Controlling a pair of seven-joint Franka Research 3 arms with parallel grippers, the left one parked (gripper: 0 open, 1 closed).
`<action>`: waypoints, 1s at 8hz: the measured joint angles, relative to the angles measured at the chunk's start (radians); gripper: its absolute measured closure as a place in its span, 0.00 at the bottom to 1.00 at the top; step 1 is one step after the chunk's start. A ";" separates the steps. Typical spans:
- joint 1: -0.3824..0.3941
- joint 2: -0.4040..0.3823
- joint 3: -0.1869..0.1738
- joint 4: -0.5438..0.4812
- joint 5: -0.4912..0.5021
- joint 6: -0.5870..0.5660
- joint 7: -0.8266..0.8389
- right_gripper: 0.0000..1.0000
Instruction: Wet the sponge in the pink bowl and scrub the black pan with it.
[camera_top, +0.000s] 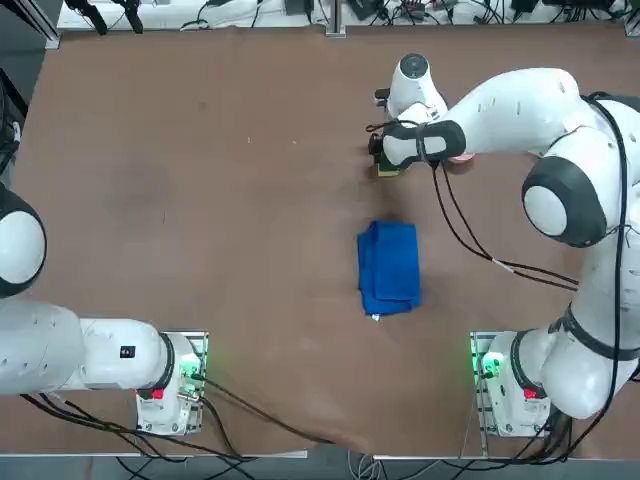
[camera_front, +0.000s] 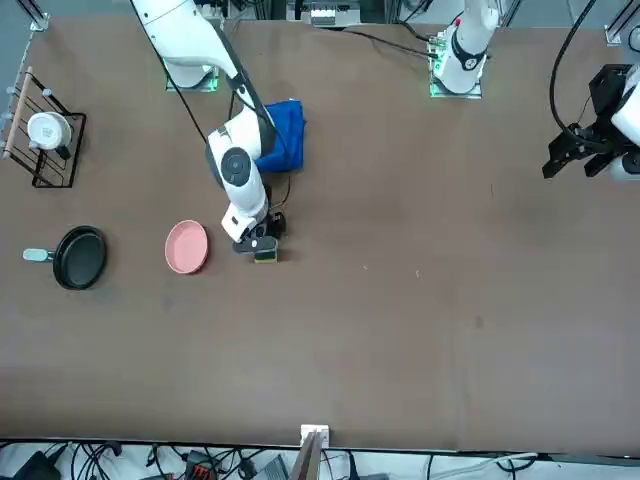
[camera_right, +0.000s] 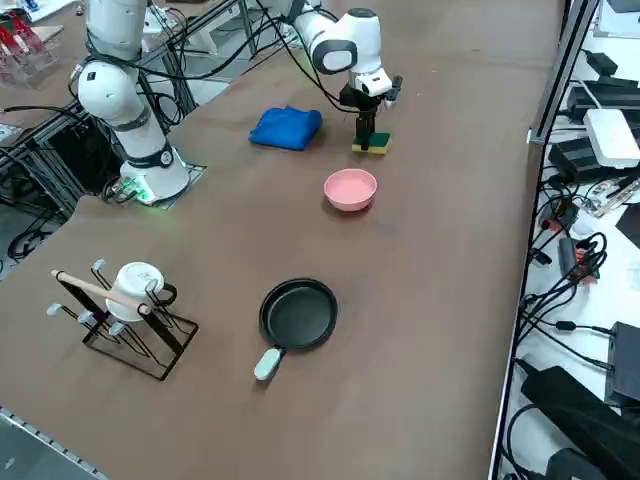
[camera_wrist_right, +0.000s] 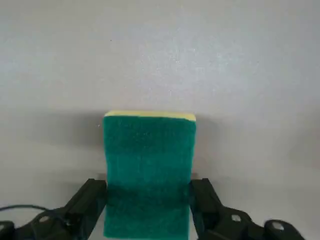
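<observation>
Fully spread, holding nothing, the right gripper (camera_wrist_right: 148, 200) straddled the sponge (camera_wrist_right: 149, 170) lying on the table at the pink bowl's (camera_front: 187, 247) three o'clock; light and squashy, it probably wanted pinching across its narrow sides.

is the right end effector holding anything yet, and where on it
Nothing is held yet. The right end effector is open, its fingers straddling the long sides of the sponge, which lies flat on the table.
</observation>
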 joint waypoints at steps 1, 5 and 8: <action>0.000 0.004 0.000 0.000 0.000 0.000 0.000 0.00; 0.001 0.026 0.000 0.010 -0.001 0.005 0.000 0.07; 0.000 0.025 -0.001 0.015 0.000 0.005 0.000 0.48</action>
